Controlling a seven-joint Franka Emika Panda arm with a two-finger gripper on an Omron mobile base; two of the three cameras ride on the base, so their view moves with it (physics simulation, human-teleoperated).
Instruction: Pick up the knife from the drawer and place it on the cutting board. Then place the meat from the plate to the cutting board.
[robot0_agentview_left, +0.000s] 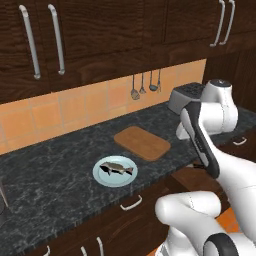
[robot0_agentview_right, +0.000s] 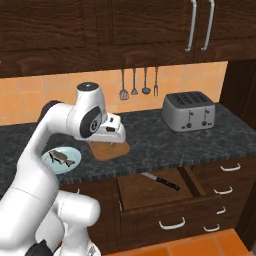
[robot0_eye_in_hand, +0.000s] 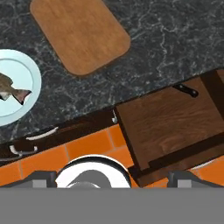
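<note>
Pulled out below the worktop's (robot0_agentview_right: 165, 145) near edge, the drawer (robot0_agentview_right: 160, 192) stands open, its lighter brown floor bare except for the knife (robot0_agentview_right: 161, 181), which lies flat near the far side, black handle toward the right and blade pointing left. From the hand camera the same knife (robot0_eye_in_hand: 186, 90) sits at the far edge of the drawer (robot0_eye_in_hand: 170, 122), partly under the worktop lip.

On the dark marbled worktop the cutting board (robot0_agentview_left: 142, 142) lies flat with nothing on it. Just to its left and nearer sits the pale blue plate (robot0_agentview_left: 115, 171), apart from the board, with the meat (robot0_agentview_left: 117, 168) lying across its middle.

High above the drawer front and the orange floor, the hand (robot0_eye_in_hand: 113, 177) looks straight down; its two fingertips stand wide apart and released, holding nothing.

Against the tiled wall at the far right stands a silver toaster (robot0_agentview_right: 189, 111), and small utensils (robot0_agentview_right: 134, 84) hang on the tiles left of it.
</note>
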